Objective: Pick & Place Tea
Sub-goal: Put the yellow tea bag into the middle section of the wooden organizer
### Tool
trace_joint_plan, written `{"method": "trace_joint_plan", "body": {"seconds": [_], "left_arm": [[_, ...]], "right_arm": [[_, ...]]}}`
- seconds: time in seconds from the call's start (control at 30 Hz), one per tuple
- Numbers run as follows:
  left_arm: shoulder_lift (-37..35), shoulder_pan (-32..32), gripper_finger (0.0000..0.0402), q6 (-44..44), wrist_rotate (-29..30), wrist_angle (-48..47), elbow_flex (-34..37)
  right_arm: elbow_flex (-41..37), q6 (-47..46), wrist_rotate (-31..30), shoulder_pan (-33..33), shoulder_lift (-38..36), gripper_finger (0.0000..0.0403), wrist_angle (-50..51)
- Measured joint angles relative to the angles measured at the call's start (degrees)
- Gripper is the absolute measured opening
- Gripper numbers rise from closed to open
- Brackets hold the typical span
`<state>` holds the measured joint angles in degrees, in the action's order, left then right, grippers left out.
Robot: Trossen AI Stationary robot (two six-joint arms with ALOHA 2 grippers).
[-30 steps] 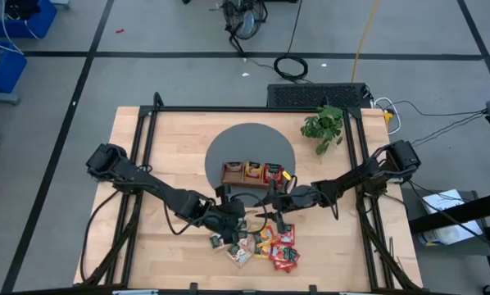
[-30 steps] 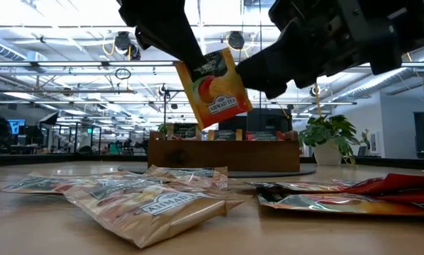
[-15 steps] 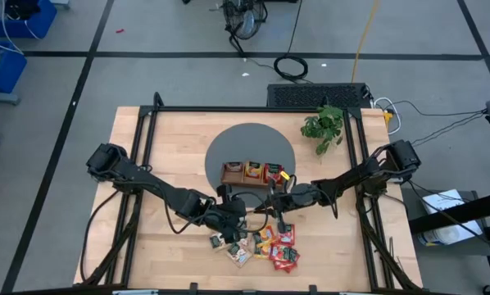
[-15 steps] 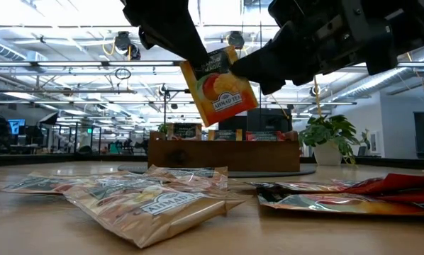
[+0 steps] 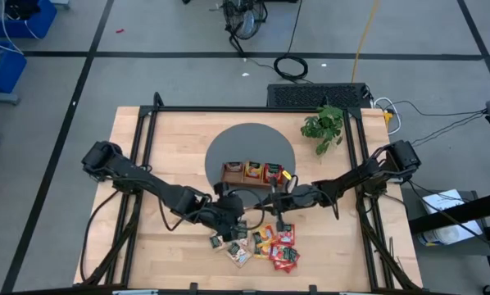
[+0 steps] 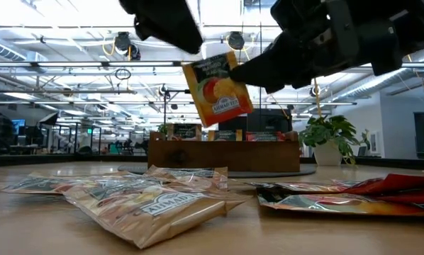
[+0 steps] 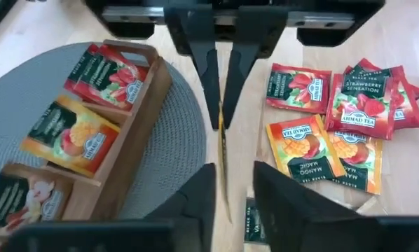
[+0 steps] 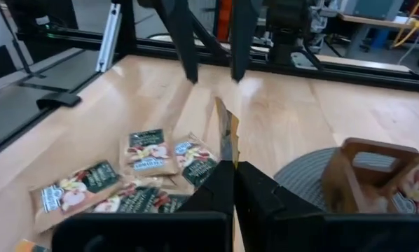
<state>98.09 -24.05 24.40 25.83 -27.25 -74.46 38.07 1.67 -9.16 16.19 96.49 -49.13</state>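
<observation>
An orange tea sachet (image 6: 218, 88) hangs in the air between my two grippers, above the table's middle. My right gripper (image 6: 258, 67) is shut on it, coming from the right. My left gripper (image 7: 233, 168) is open, its fingers standing on either side of the sachet's other end, apart from it. More tea sachets (image 5: 261, 244) lie flat in a loose pile on the wood near the front edge. The wooden tray (image 5: 253, 173) stands on a grey round mat (image 5: 249, 143) and holds sachets upright in its compartments. My right gripper pinches the orange sachet's edge (image 8: 228, 148) between its two fingers. The fingers reach in nearly level from the table's right side. The sachet stands on edge, tilted, lifted clear of the table and of the pile below.
A potted green plant (image 5: 323, 124) stands at the back right of the table. Red and orange sachets (image 7: 335, 119) lie spread on the wood beside the mat. Bare wood (image 5: 171, 156) lies to the left of the mat.
My right gripper has shut on the orange sachet. My left gripper has opened, let go of it and risen a little. The sachet has stayed in the air, tipped slightly.
</observation>
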Motion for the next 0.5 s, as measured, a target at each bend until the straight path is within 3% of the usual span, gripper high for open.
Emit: {"method": "trace_joint_plan", "body": {"seconds": [0.27,0.37,0.5], "left_arm": [[-0.65,-2.17,0.0172,3.11,2.57,-2.31,0.04],[-0.67,-2.8,0.0178,0.95,7.02,0.2,0.04],[-0.67,-2.76,0.0172,-3.06,7.89,4.5,0.04]], "right_arm": [[-6.1,2.61,-1.36,0.13,0.0,0.0,-15.76],[-7.0,3.68,-1.39,0.81,-0.02,0.0,-18.86],[-7.0,6.49,-1.34,2.27,0.0,0.0,-19.33]]}}
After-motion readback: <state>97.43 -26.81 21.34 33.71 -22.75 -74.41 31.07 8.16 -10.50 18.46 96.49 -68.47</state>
